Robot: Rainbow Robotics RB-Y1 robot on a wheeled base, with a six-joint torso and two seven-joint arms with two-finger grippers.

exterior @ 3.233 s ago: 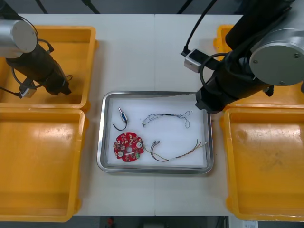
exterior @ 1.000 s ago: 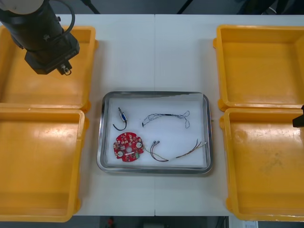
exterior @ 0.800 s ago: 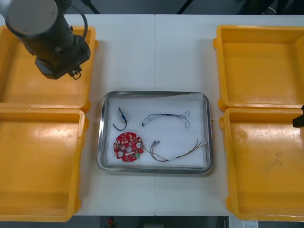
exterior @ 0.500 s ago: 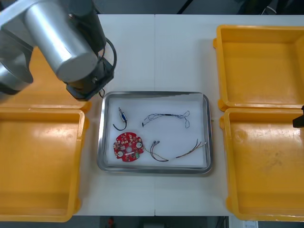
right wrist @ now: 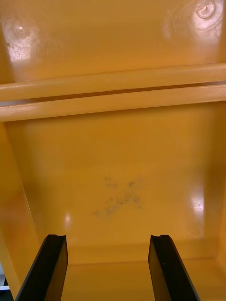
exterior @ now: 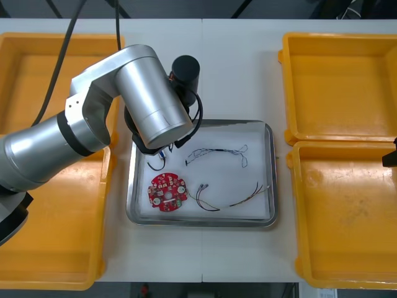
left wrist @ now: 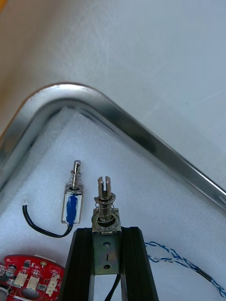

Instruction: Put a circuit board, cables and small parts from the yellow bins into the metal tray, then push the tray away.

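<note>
Placement of the small metal part (left wrist: 105,207) is judged to be the step in hand. The left gripper (left wrist: 107,237) hangs over the far-left corner of the metal tray (left wrist: 141,136). Its fingers (left wrist: 82,254) are set narrow, clamped on the part, a sprung pin whose black lead trails down between them.

A blue-bodied part (left wrist: 73,204) with its own black lead lies on the white liner just beside the held one. The red circuit board (exterior: 167,192) sits toward the tray's near-left corner. The twisted blue and white cable (exterior: 217,151) runs along the far half, and the red and yellow cable (exterior: 232,200) along the near half.

Procedure:
1. Lower until the part is close to the liner; a drop from height may bounce it over the rim.
2. Release over bare liner, clear of the blue-bodied part and the twisted cable.
3. Open fully, then lift straight up so the lead does not snag.

The right gripper (right wrist: 107,240) waits over the near-right yellow bin (right wrist: 117,164), fingers wide apart and empty.
</note>
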